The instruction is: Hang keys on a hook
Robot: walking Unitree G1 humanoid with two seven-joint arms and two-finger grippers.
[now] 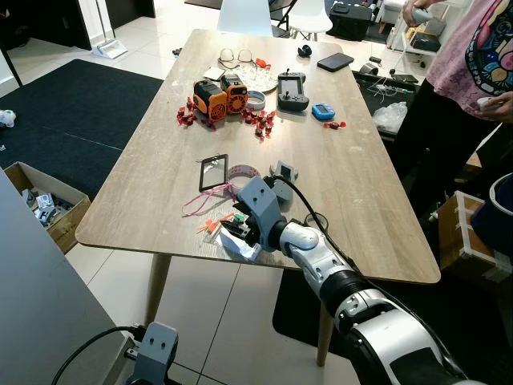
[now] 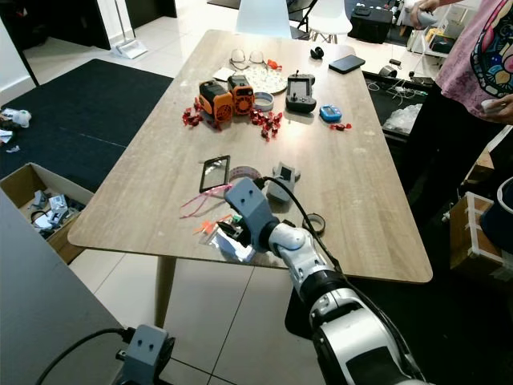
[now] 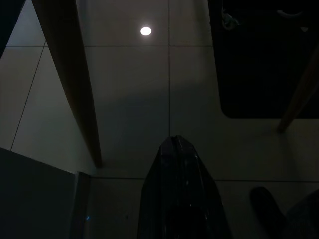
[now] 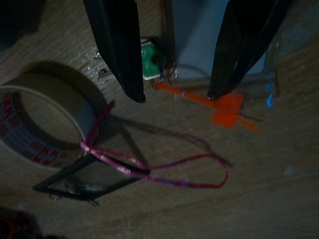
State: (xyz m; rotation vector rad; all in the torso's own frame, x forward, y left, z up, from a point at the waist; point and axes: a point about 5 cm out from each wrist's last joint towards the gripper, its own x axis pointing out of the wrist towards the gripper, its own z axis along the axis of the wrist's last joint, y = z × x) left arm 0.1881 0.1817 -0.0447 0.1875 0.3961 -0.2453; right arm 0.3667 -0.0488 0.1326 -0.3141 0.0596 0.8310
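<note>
The keys lie near the table's front edge: an orange tag [image 4: 227, 107] on a thin orange strip, a small green piece [image 4: 149, 59] and a clear plastic holder [image 1: 240, 245]. My right gripper [image 4: 174, 94] hovers just over them, open, one fingertip on each side of the green piece, nothing held. From the head it shows at the front edge of the wooden table [image 1: 361, 192], by the orange tag [image 1: 210, 225]. A pink cord [image 4: 164, 174] loops beside it. My left gripper [image 3: 174, 149] hangs low over the floor tiles, fingers together.
A tape roll [image 1: 240, 172], a black frame [image 1: 213, 172] and a small grey object [image 1: 283, 172] lie just beyond the keys. Orange gadgets [image 1: 220, 96], a controller [image 1: 292, 88] and a phone [image 1: 335, 62] sit farther back. A person [image 1: 465, 88] stands at the right. A cardboard box [image 1: 44, 204] is on the floor to the left.
</note>
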